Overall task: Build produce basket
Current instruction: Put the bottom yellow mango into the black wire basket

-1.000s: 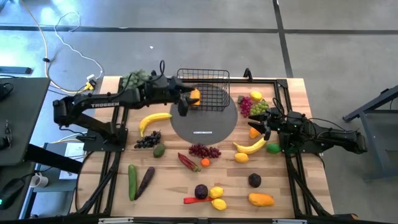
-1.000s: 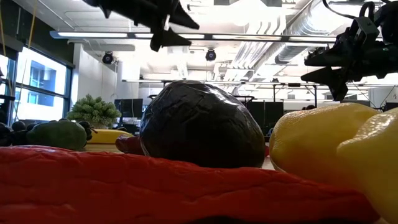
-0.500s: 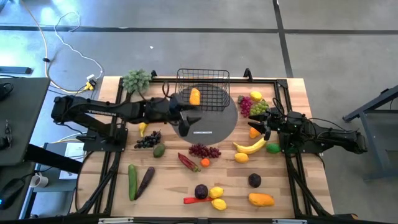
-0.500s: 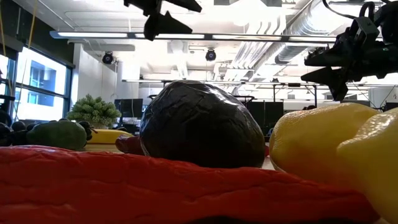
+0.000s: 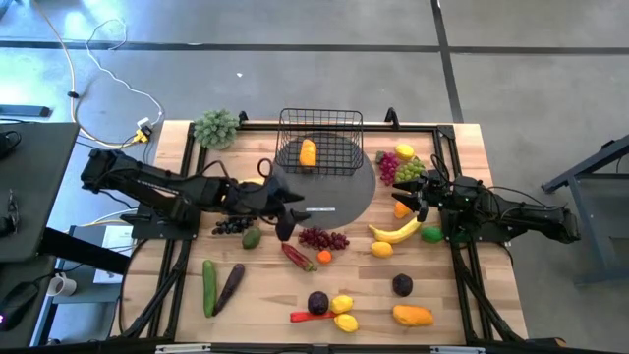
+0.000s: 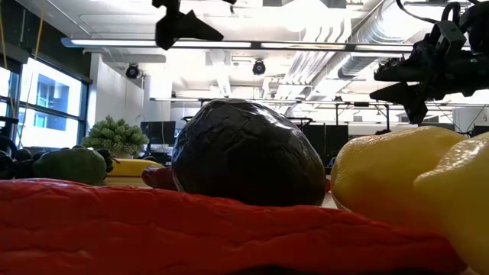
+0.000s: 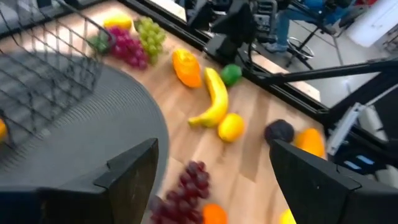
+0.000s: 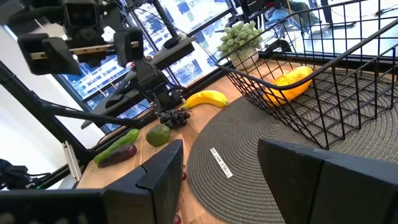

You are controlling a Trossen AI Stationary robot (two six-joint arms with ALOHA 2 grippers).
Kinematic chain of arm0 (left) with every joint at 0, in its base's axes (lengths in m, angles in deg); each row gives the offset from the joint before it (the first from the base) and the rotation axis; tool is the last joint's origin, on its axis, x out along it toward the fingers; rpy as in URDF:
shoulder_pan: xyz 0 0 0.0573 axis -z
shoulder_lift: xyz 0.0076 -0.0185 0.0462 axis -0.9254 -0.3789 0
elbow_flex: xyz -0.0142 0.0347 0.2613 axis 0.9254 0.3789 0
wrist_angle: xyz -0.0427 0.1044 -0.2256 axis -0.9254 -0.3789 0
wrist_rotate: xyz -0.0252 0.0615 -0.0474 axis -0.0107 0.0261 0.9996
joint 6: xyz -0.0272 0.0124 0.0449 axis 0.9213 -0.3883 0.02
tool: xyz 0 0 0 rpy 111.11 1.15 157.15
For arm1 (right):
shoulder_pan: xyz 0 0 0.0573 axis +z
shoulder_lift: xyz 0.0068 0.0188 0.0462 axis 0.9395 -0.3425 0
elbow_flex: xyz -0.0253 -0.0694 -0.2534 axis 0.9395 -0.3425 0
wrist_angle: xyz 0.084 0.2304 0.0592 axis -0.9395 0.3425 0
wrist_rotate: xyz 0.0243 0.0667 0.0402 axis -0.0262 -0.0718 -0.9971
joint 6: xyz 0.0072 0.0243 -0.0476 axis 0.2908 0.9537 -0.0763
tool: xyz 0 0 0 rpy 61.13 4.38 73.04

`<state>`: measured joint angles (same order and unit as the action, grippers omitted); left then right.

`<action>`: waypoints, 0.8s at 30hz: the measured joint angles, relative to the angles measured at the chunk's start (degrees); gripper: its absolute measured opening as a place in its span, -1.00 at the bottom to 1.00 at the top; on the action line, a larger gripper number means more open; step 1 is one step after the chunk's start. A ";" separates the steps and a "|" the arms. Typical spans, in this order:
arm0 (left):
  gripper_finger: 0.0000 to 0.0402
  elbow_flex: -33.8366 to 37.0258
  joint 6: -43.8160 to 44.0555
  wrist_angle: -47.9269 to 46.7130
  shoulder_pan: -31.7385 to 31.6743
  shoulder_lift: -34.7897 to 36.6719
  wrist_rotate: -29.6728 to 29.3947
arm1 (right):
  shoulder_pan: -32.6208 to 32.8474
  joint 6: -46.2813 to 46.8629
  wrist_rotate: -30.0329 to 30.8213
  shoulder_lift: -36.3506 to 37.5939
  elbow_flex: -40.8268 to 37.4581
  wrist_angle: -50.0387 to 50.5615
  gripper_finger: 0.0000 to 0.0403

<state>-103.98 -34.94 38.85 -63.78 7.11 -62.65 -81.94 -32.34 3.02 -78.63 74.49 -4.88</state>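
High view shows the left gripper (image 5: 285, 224) with open, empty fingers over the bench middle, near red grapes (image 5: 323, 238). The basket (image 5: 320, 143) sits at the far edge. Loose grapes could slip out.

grey floor (image 5: 550, 59), ceiling strip lights (image 6: 306, 46), windows (image 6: 46, 107)

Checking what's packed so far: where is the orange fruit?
High view: the orange fruit lies inside the black wire basket, at the table's far middle.
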 joint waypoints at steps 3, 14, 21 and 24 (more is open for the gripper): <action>0.49 0.00 3.27 -1.20 1.79 0.00 -0.04 | 0.00 0.16 -0.38 0.00 0.01 0.01 -0.05; 0.49 -0.02 14.70 -4.91 7.34 -0.02 -2.19 | 0.02 0.60 -3.32 0.00 -0.01 -0.36 0.33; 0.42 -0.02 24.19 -10.25 9.41 -0.02 -0.80 | 0.01 1.30 -3.65 -0.01 -0.01 -0.43 0.63; 0.38 -0.02 26.51 -10.32 10.66 -0.02 -0.19 | 0.00 1.46 -3.25 0.00 -0.01 -0.43 0.66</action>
<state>-104.00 -8.42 28.53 -53.12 7.09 -62.84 -81.94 -30.88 -0.23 -78.63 74.48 -5.30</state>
